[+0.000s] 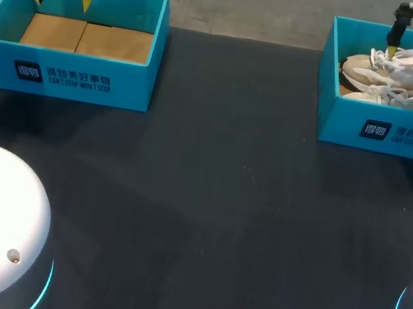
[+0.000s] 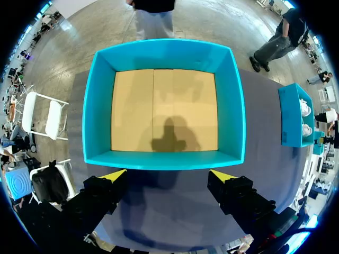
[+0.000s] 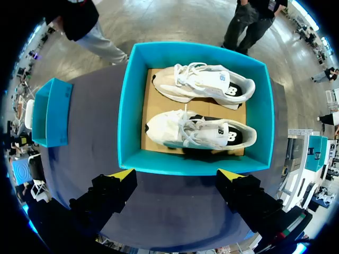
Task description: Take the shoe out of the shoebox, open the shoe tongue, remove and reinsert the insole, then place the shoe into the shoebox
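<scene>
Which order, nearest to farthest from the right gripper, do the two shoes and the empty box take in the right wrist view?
From the right gripper:
1. Near shoe, in the shoebox, just ahead of the gripper.
2. Far shoe, beyond the first, by the shoebox's far wall.
3. Empty box, far off to the side, on the shoes' toe side.

right shoebox (image 1: 390, 132) cut by edge; insoles probably hidden
</scene>
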`<state>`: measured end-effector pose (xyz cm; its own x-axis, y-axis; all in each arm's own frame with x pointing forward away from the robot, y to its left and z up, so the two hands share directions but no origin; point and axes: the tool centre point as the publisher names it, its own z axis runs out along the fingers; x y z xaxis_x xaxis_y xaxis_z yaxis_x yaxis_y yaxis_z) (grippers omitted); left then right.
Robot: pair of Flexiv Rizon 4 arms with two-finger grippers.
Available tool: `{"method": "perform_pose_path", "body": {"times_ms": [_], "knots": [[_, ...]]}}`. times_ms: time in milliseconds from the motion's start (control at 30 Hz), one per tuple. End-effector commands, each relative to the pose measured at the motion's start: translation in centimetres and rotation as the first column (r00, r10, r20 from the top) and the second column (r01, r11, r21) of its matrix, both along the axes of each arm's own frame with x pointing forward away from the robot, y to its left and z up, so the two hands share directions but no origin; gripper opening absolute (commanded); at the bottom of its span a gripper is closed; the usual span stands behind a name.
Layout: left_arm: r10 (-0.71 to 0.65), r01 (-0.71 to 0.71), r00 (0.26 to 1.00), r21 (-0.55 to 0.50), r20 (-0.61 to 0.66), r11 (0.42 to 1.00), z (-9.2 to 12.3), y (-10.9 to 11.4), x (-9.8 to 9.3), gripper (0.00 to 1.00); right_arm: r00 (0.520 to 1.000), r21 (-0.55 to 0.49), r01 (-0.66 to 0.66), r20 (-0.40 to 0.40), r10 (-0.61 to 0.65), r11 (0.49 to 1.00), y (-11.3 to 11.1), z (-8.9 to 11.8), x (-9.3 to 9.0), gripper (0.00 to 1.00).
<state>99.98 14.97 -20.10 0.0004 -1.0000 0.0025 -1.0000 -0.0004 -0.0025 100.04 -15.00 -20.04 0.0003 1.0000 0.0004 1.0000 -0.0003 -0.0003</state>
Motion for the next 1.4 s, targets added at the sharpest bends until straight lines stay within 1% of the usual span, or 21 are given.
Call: {"method": "perform_pose_path", "body": {"times_ms": [33, 400, 433, 500, 567, 633, 933, 1067, 1267, 1400], "knots": [[0.000, 0.000, 1.000, 0.001, -0.001, 1.000, 0.0, 0.0, 0.0, 1.00, 1.000, 0.000, 0.000, 0.000, 0.000, 1.000, 0.0, 0.0, 0.0, 1.00], [0.000, 0.000, 1.000, 0.001, -0.001, 1.000, 0.0, 0.0, 0.0, 1.00, 1.000, -0.006, 0.004, -0.002, -0.004, 1.000, 0.0, -0.2, 0.2, 1.00], [0.000, 0.000, 1.000, 0.001, -0.001, 1.000, 0.0, 0.0, 0.0, 1.00, 0.999, -0.005, 0.038, 0.009, -0.038, 0.999, -0.6, -0.4, 0.5, 1.00], [0.000, 0.000, 1.000, 0.001, -0.001, 1.000, 0.0, 0.0, 0.0, 1.00, 0.998, 0.001, 0.056, 0.011, -0.056, 0.998, -1.2, -0.4, 0.7, 1.00], [0.000, 0.000, 1.000, 0.001, -0.001, 1.000, 0.0, 0.0, 0.0, 1.00, 0.997, -0.014, 0.077, 0.024, -0.077, 0.997, -2.0, -0.5, 0.7, 1.00], [0.000, 0.000, 1.000, 0.001, -0.001, 1.000, 0.0, 0.0, 0.0, 1.00, 0.994, -0.008, 0.105, 0.035, -0.105, 0.994, -3.2, -0.8, 0.8, 1.00], [0.000, 0.000, 1.000, 0.001, -0.001, 1.000, 0.0, 0.0, 0.0, 1.00, 0.986, -0.062, 0.157, 0.075, -0.152, 0.986, -9.5, -2.4, 1.0, 1.00], [0.000, 0.000, 1.000, 0.001, -0.001, 1.000, 0.0, 0.0, 0.0, 1.00, 0.982, -0.097, 0.181, 0.073, -0.175, 0.979, -12.1, -3.4, 1.0, 1.00], [0.000, 0.000, 1.000, 0.001, -0.001, 1.000, 0.0, 0.0, 0.0, 1.00, 0.978, -0.117, 0.203, 0.073, -0.196, 0.972, -14.3, -4.6, 1.3, 1.00], [0.000, 0.000, 1.000, 0.001, -0.001, 1.000, 0.0, 0.0, 0.0, 1.00, 0.974, -0.111, 0.214, 0.103, -0.204, 0.970, -15.3, -5.5, 1.7, 1.00]]}}
